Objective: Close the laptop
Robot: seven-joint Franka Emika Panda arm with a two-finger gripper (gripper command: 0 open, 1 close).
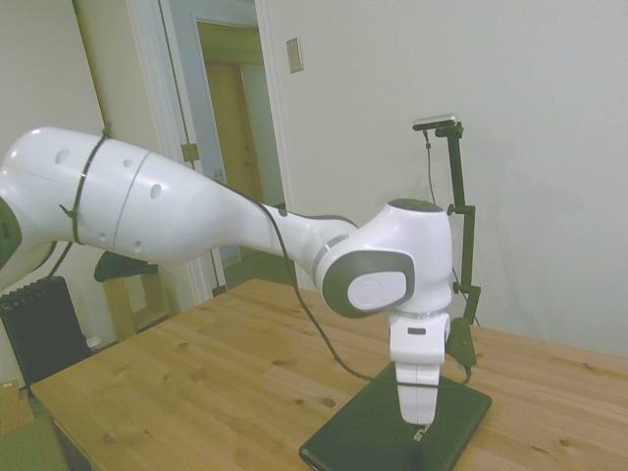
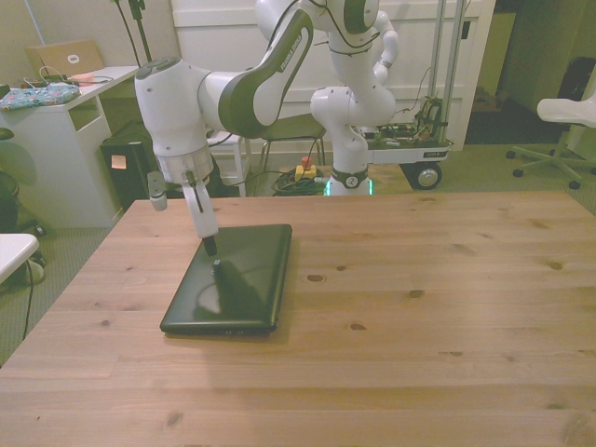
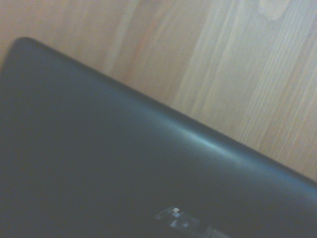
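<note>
The laptop [image 1: 358, 442] [image 2: 244, 279] is a small black netbook lying flat on the wooden table [image 2: 419, 307] with its plain lid down over the base. It sits toward the front view's left. My gripper [image 1: 419, 430] [image 2: 211, 248] points straight down over the lid's far part, its tip at or just above the surface. The fingers look pressed together with nothing between them. In the wrist view the glossy black lid [image 3: 99, 163] fills most of the picture, with a small pale logo [image 3: 173, 216] on it and bare wood beyond its edge.
Bare wood stretches to the front view's right of the laptop. Behind the table stand a wheeled cart [image 2: 410, 149] and a white desk [image 2: 65, 121] at the front view's left. A white office chair [image 2: 563, 112] sits far right.
</note>
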